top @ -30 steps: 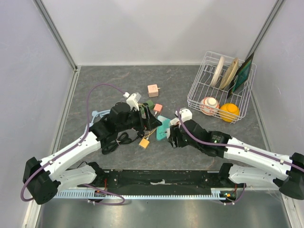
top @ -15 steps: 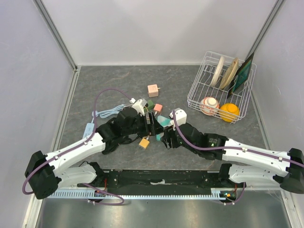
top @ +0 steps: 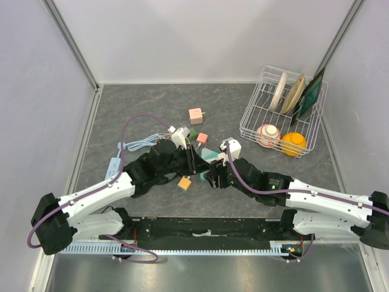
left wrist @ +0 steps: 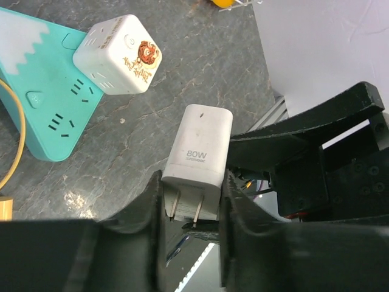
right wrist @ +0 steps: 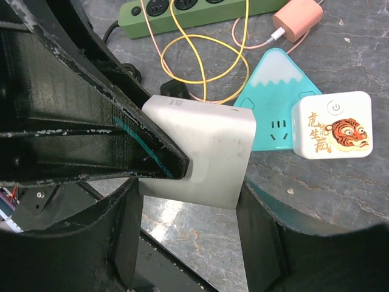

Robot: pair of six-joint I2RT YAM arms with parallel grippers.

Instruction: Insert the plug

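Observation:
The plug [left wrist: 200,146], a white 80W charger, is pinched between the fingers of my left gripper [left wrist: 191,180], its two prongs pointing back toward the wrist. My right gripper [right wrist: 189,201] also clamps this plug [right wrist: 206,152] across its wider sides, with a left finger [right wrist: 91,121] lying over its face. In the top view both grippers [top: 197,159] [top: 211,173] meet mid-table above the teal mountain-shaped socket strip [top: 209,153]. That strip [left wrist: 42,121] [right wrist: 273,79] lies flat with a white tiger-printed cube [left wrist: 118,55] [right wrist: 331,125] plugged into it.
A green power strip [right wrist: 200,12], a yellow cable [right wrist: 206,61] and a pink charger [right wrist: 298,15] lie behind the teal strip. A pink cube [top: 196,115], an orange plug [top: 184,182] and a white cable [top: 137,146] sit nearby. A dish rack [top: 282,112] stands at the back right.
The left gripper came in from the left and closed its fingers on the plug that the right gripper holds. The right arm moved slightly left and forward.

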